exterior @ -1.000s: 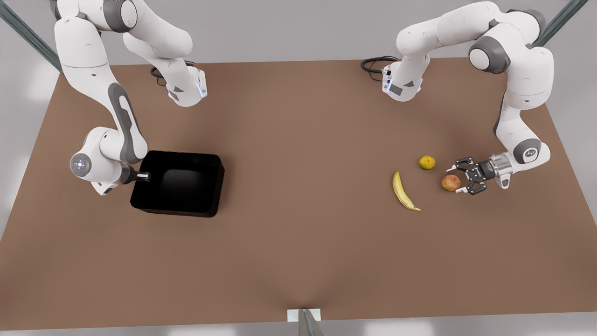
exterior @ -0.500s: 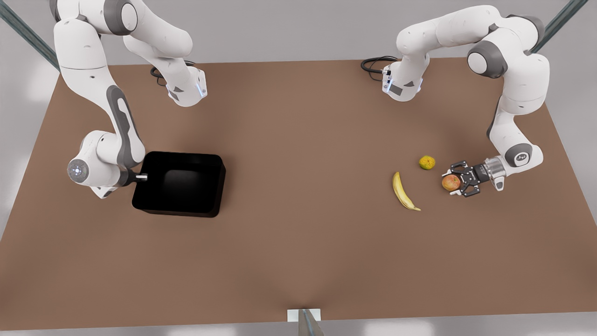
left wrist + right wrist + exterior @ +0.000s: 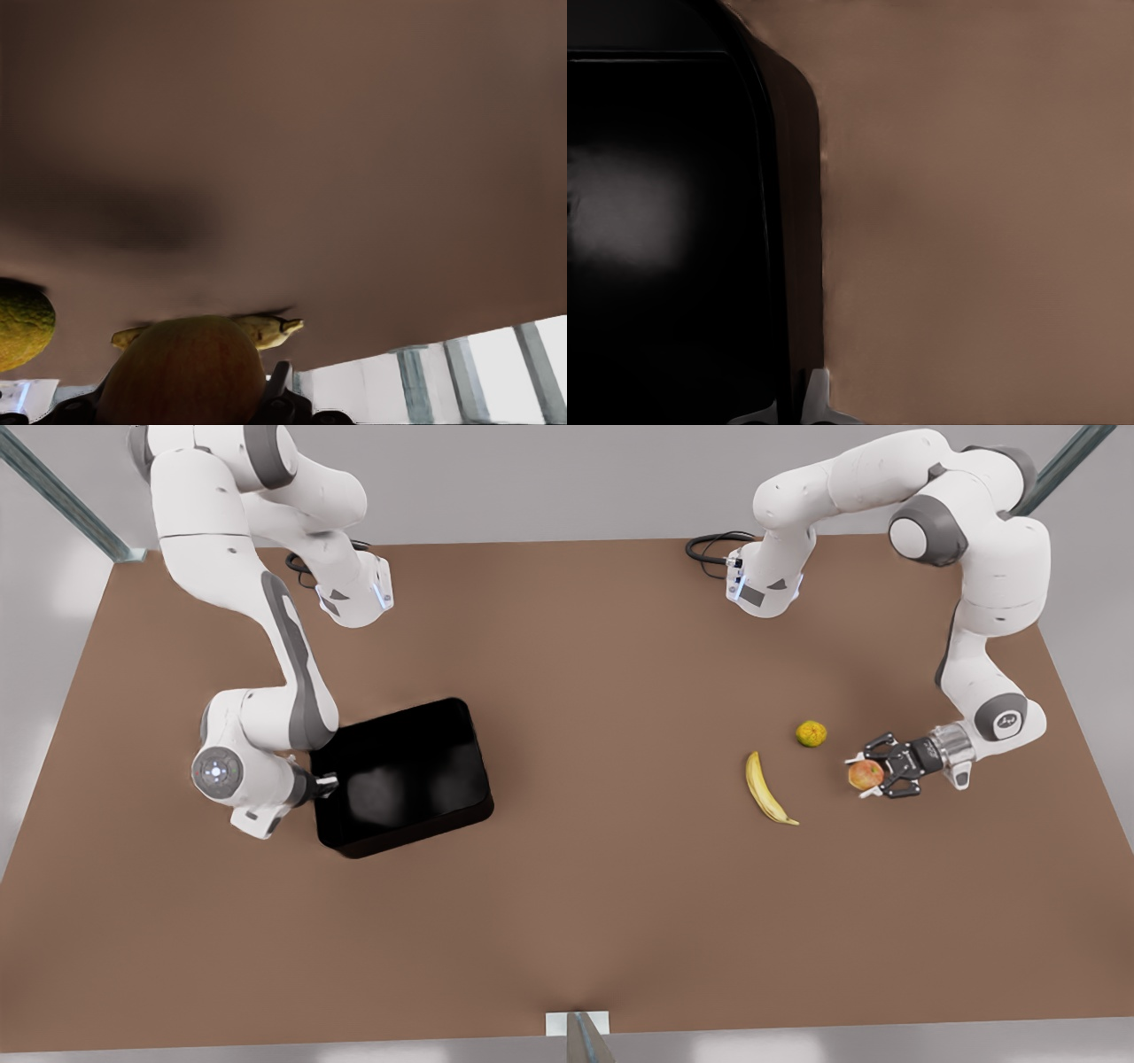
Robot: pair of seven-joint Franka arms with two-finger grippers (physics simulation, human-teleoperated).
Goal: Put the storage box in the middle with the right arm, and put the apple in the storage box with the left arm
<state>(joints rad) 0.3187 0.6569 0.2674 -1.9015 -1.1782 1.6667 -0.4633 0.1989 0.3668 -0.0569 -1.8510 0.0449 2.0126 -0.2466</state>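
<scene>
Brown table (image 3: pixel 585 886): storage box (image 3: pixel 403 775) pinched at its 9 o'clock rim by right gripper (image 3: pixel 323 784), still short of centre; apple (image 3: pixel 866 774) clasped by left gripper (image 3: pixel 873 776), lift judged next

You have soft, even light from above across the brown table (image 3: pixel 585 886), with no hard-edged shadows in the front view. The storage box (image 3: pixel 403 775) shows two dull grey sheens on its black floor; in the right wrist view the same box (image 3: pixel 664 230) carries one hazy pale glare patch. Beyond the left gripper's jaws, in the left wrist view, a smeared dark shadow lies on the table (image 3: pixel 354 133). Between those jaws the apple (image 3: pixel 182 372) looks dim and out of focus. Bright patches wash out the front view's left and bottom edges.
</scene>
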